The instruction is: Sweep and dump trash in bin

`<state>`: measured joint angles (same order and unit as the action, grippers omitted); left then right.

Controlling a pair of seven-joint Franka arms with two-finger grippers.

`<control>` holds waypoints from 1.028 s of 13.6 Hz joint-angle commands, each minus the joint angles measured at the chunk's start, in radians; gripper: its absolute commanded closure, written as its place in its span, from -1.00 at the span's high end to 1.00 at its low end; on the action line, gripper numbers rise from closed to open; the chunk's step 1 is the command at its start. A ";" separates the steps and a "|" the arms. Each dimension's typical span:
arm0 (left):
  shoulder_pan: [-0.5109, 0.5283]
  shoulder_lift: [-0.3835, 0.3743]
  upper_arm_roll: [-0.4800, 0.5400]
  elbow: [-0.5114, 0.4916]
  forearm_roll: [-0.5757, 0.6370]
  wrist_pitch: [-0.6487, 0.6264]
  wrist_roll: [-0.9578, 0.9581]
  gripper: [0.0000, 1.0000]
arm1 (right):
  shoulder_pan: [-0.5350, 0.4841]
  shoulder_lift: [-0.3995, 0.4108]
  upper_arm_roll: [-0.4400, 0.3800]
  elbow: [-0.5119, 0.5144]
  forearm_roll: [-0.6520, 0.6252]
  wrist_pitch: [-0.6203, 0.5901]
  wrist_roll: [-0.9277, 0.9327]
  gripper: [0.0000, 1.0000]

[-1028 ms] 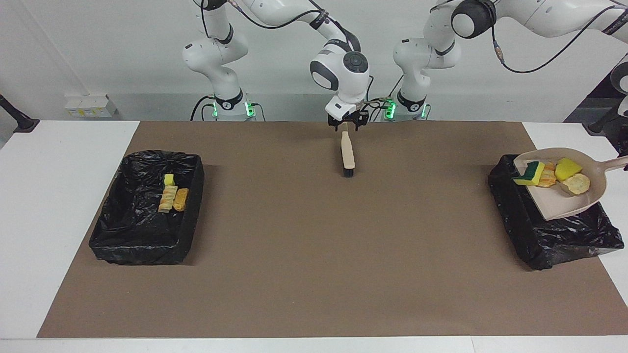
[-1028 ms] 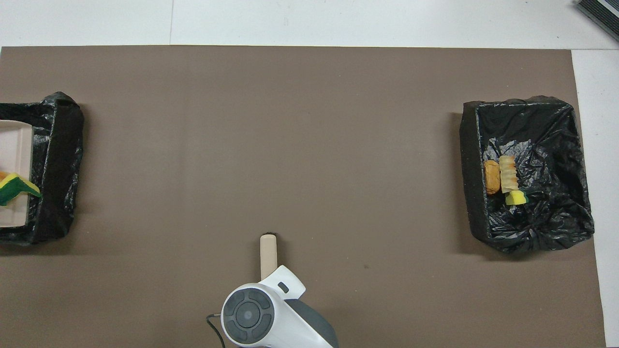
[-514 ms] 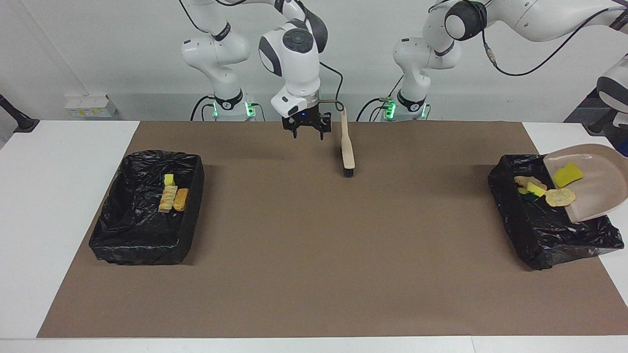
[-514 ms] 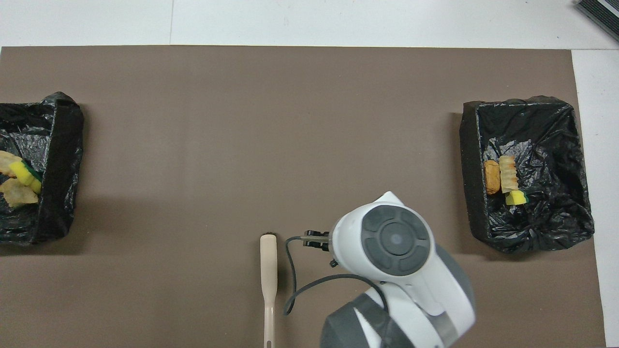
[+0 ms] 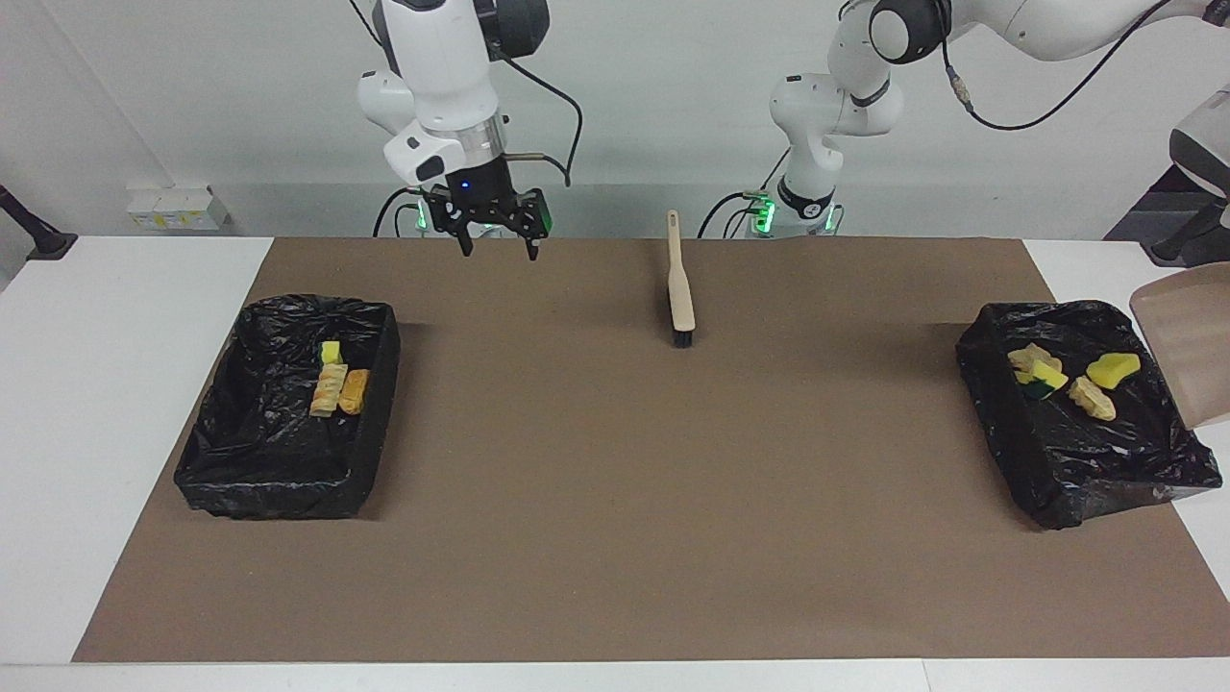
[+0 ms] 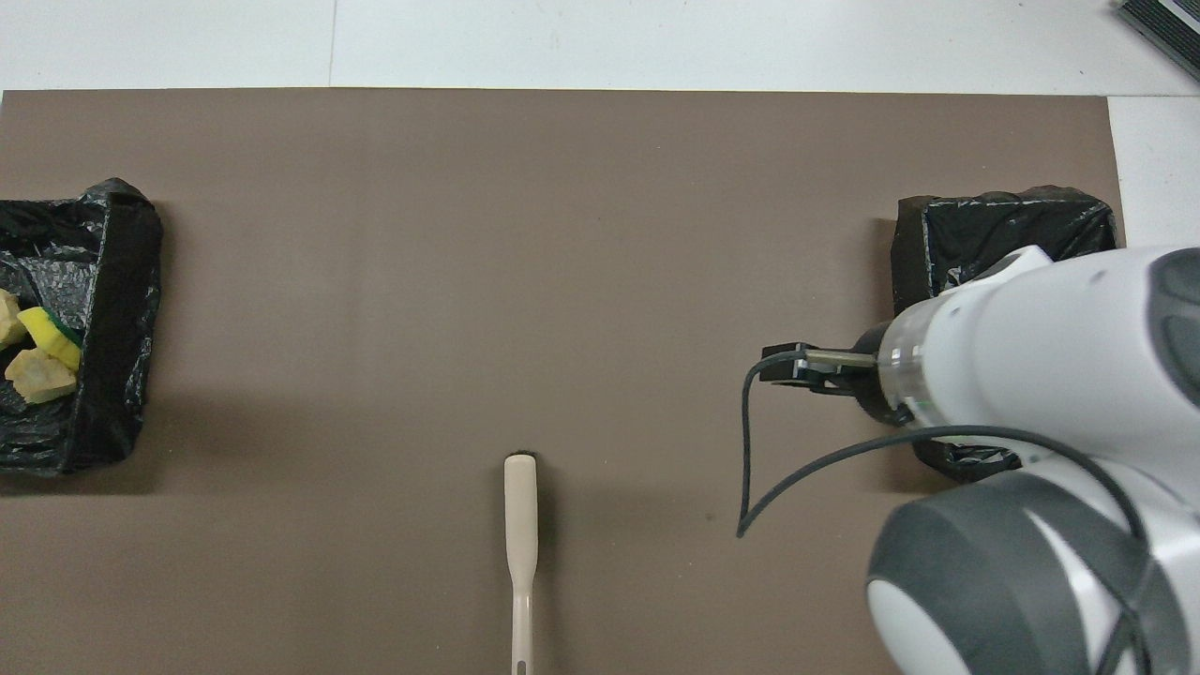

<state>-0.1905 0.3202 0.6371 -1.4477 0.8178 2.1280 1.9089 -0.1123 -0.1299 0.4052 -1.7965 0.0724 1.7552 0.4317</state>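
Several yellow and tan scraps of trash (image 5: pixel 1091 396) lie in the black-lined bin (image 5: pixel 999 452) at the left arm's end; they also show in the overhead view (image 6: pixel 42 361). The beige dustpan (image 5: pixel 1192 346) hangs steeply tilted over that bin's outer edge, with nothing in it. The hand that holds it is out of view. Three more scraps (image 5: pixel 336 383) lie in the other bin (image 5: pixel 279 490) at the right arm's end. The brush (image 5: pixel 680 288) lies alone on the brown mat near the robots. My right gripper (image 5: pixel 500 252) is open and empty, raised over the mat beside the right arm's bin.
In the overhead view the right arm covers most of the bin (image 6: pixel 1003 225) at its end. The brush (image 6: pixel 520 525) lies lengthwise, bristle end away from the robots. White table (image 5: pixel 115 384) borders the brown mat (image 5: pixel 615 500).
The right gripper let go of the brush and swung up toward its own end. The dustpan tipped steeply and its scraps slid into the bin below it.
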 commanded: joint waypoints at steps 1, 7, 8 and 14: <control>-0.009 -0.044 -0.053 -0.033 0.116 0.006 -0.065 -1.00 | -0.010 0.032 0.018 0.077 -0.094 -0.058 -0.054 1.00; -0.007 -0.073 -0.226 -0.011 -0.114 -0.215 -0.094 -1.00 | -0.010 0.159 -0.011 0.328 -0.115 -0.273 -0.059 1.00; -0.009 -0.075 -0.231 -0.011 -0.162 -0.226 -0.097 -1.00 | -0.010 0.182 -0.020 0.363 -0.120 -0.286 -0.059 1.00; -0.009 -0.107 -0.387 -0.037 -0.362 -0.339 -0.283 -1.00 | 0.105 0.219 -0.201 0.431 -0.112 -0.306 -0.113 1.00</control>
<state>-0.2018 0.2565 0.2790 -1.4468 0.5067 1.8151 1.6926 -0.0217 0.0742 0.2166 -1.4014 -0.0278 1.4780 0.3432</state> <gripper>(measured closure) 0.674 0.000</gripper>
